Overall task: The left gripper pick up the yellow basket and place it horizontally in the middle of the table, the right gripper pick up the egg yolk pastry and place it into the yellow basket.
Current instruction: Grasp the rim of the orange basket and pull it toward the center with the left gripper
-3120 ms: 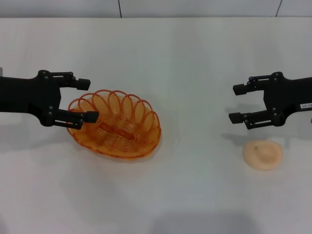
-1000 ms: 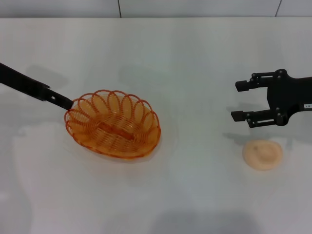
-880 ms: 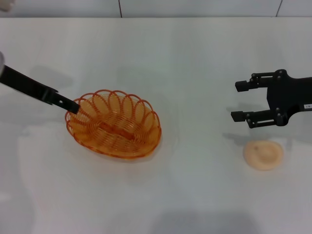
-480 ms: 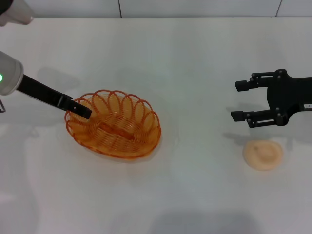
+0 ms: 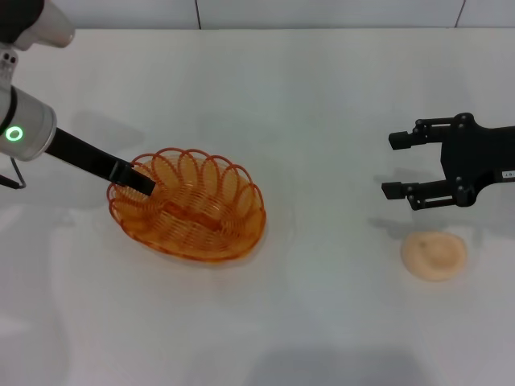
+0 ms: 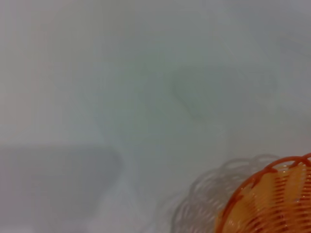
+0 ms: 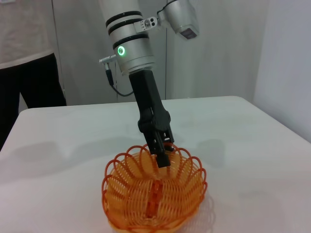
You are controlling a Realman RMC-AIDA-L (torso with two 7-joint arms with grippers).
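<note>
The yellow basket (image 5: 193, 211) sits on the white table (image 5: 322, 96), left of centre, its long axis slanted. My left gripper (image 5: 143, 182) reaches down from the upper left and is at the basket's left rim. In the right wrist view the left gripper (image 7: 163, 156) dips just inside the far rim of the basket (image 7: 155, 196). The left wrist view shows only a piece of the basket's rim (image 6: 272, 199). My right gripper (image 5: 401, 167) is open and empty, hovering just behind the egg yolk pastry (image 5: 434, 255) at the right.
The table's far edge meets a pale wall (image 5: 241, 12). In the right wrist view a person in a pale top and black trousers stands behind the table's far left corner.
My left arm has swung down and turned, and its tip has slid right onto the basket's left rim. The basket, pastry and right gripper have stayed put.
</note>
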